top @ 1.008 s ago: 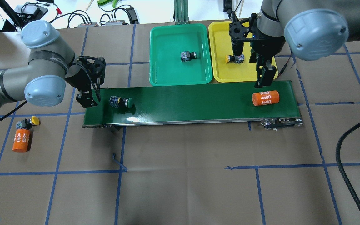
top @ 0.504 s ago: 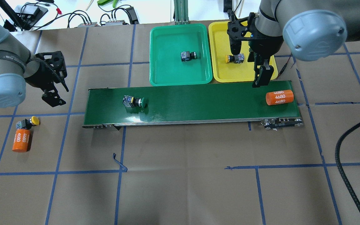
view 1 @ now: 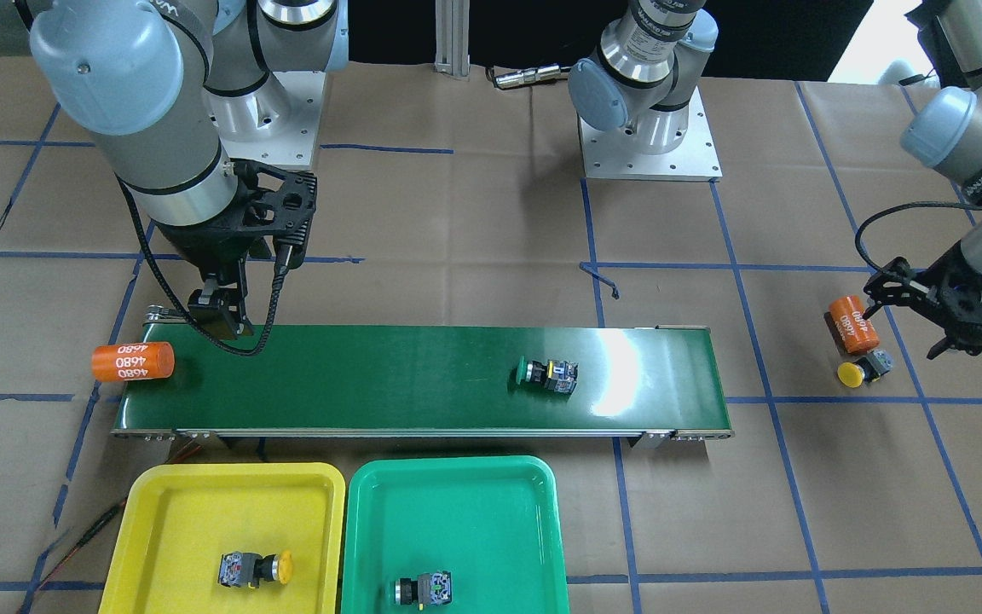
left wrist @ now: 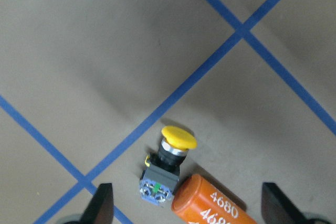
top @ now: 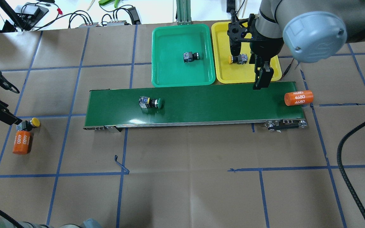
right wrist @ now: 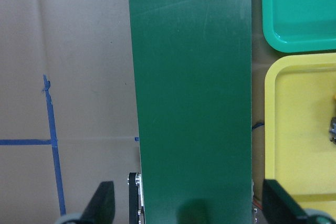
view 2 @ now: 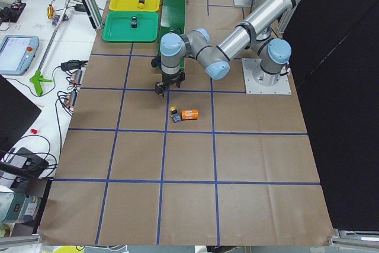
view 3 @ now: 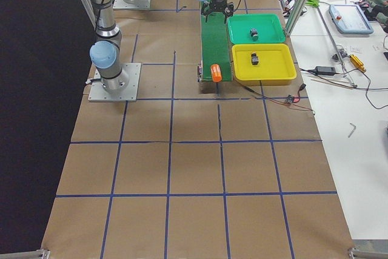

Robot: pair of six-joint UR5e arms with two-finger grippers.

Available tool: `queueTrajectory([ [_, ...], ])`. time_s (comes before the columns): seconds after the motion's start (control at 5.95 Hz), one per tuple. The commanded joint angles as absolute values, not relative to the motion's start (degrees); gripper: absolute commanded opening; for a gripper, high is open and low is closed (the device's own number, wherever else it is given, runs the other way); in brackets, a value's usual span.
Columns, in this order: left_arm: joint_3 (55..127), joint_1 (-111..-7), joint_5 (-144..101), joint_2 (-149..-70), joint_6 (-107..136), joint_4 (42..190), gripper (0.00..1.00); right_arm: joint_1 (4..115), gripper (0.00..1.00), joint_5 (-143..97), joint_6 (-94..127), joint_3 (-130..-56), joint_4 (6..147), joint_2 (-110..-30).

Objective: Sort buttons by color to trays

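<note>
1. Our left gripper (left wrist: 188, 205) hangs spread and empty over a yellow button (top: 28, 124) on the table (top: 182, 177), which seems to touch an orange cylinder (top: 22, 142).
2. A green button (top: 150, 103) lies on the conveyor belt (top: 208, 107), left of middle.
3. We see a third button (top: 190, 57) in the green tray (top: 163, 72), cap likely green, and a fourth button (top: 238, 59), yellow-capped, in the yellow tray (top: 225, 74).
4. Our right gripper (right wrist: 189, 203), fingers apart and empty, hovers near the belt's right end.

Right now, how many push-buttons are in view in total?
4. A yellow button in the yellow tray; a button in the green tray; a green button on the conveyor belt; a second yellow button on the table beside an orange cylinder. None seems hidden.
</note>
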State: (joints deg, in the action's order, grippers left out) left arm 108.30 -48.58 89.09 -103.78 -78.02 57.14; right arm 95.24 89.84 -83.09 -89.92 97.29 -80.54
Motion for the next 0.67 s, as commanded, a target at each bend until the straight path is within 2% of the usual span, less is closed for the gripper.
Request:
queueTrajectory([
  [0.0, 110.47, -45.01, 88.77, -106.24, -71.29, 56.87, 0.98, 97.99, 1.0, 89.74, -82.88, -89.83, 100.0, -78.5],
  [0.5, 110.48, -44.65, 88.95, -113.37, -65.92, 57.13, 0.97, 100.99, 1.0, 89.56, -79.54, -89.82, 104.58, -76.12],
])
